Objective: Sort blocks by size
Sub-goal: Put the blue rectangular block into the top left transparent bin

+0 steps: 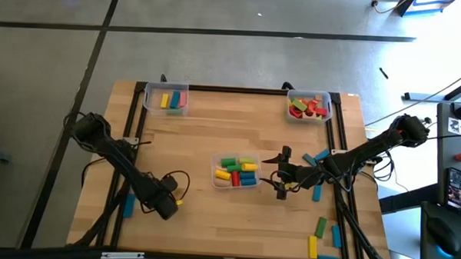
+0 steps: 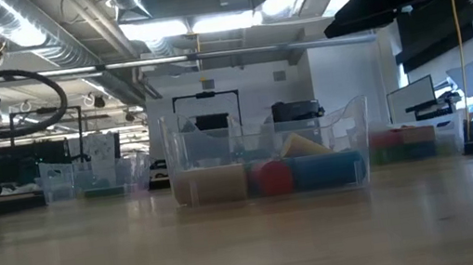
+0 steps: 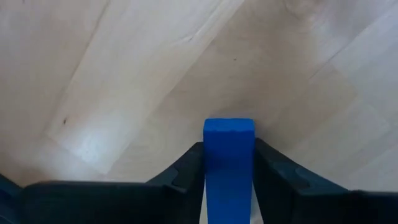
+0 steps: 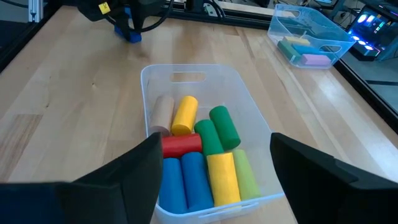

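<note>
left tool (image 3: 229,180): fingers against both sides of blue block (image 3: 229,163), counter 8 o'clock | right tool (image 4: 214,168): wide, empty, above centre bin (image 4: 261,134) of mixed cylinders, its 3 o'clock side

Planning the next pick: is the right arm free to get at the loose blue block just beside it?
Probably yes: the right gripper is open and empty, and the blue block lies uncovered nearby.
</note>
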You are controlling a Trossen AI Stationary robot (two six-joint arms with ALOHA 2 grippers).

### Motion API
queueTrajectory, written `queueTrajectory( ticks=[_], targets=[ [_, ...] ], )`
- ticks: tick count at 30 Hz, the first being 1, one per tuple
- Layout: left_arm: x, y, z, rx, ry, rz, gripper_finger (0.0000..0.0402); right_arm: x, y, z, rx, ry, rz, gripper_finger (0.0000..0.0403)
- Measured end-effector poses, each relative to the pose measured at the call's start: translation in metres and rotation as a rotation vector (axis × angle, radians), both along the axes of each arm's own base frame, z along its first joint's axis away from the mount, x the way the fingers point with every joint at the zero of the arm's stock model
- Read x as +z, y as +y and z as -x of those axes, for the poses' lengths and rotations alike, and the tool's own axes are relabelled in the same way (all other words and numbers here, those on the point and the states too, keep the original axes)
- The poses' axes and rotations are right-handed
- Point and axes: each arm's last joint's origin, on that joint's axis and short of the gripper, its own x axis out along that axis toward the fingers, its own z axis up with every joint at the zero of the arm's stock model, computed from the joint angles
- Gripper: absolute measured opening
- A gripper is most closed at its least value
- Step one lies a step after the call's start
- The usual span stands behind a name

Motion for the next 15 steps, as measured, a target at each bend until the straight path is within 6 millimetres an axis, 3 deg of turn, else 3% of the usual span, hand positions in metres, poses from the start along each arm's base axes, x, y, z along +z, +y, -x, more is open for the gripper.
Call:
queueTrajectory(
  ticks=[6, 15],
  targets=[
    [0.007, 0.003, -0.008, -0.059, -0.006, 0.028, 0.0102, 0.0, 0.0, 0.0, -0.003, -0.001, 0.002, 0.0285],
    [0.05, 0.027, -0.018, -0.11, -0.172, 0.043, 0.0101, 0.0, 0.0, 0.0, -0.004, -0.001, 0.002, 0.0285]
  ],
)
